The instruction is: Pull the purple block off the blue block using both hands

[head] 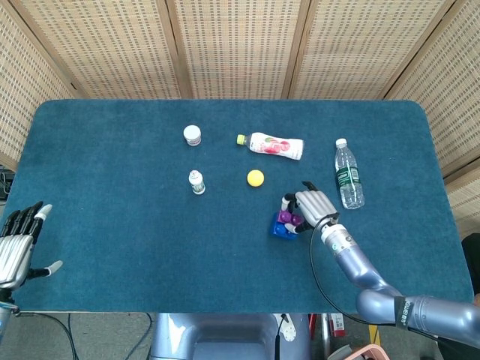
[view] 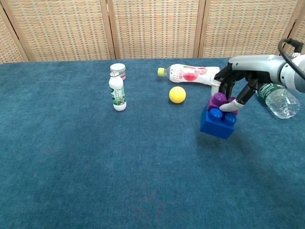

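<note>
My right hand (view: 234, 82) (head: 311, 207) grips the small purple block (view: 219, 101) (head: 286, 217) from above. The blue block (view: 217, 122) (head: 281, 230) hangs under it, still joined, tilted and lifted off the blue cloth. The stack is just right of the table's middle. My left hand (head: 20, 242) is open with fingers spread at the table's near left edge, far from the blocks; it shows only in the head view.
A yellow ball (view: 177, 94) lies left of the blocks. A pink-labelled bottle (view: 191, 74) lies on its side behind it, and a clear water bottle (view: 276, 98) lies right of my right hand. A small white bottle (view: 116, 94) and a jar (view: 117, 70) stand further left.
</note>
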